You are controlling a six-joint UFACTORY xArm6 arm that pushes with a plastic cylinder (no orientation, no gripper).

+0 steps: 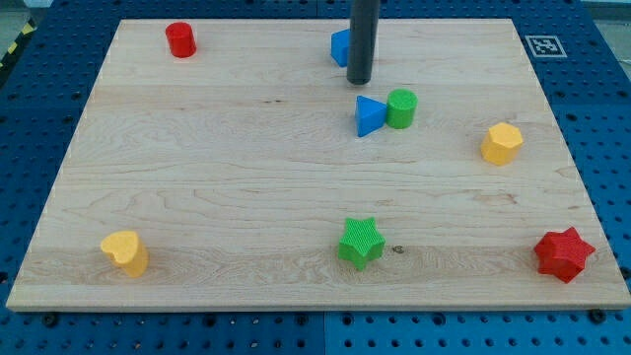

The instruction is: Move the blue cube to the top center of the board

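Observation:
The blue cube (340, 46) sits near the view's top centre of the wooden board (227, 168), partly hidden behind the dark rod. My tip (359, 81) rests on the board just right of and slightly below the cube, touching or nearly touching its right side. A blue triangular block (369, 115) lies just below my tip, with a green cylinder (401, 107) pressed against its right side.
A red cylinder (180, 39) stands at the top left. A yellow hexagonal block (501, 143) is at the right. A yellow heart-like block (125, 251) is at the bottom left, a green star (361, 243) at the bottom centre, a red star (564, 253) at the bottom right.

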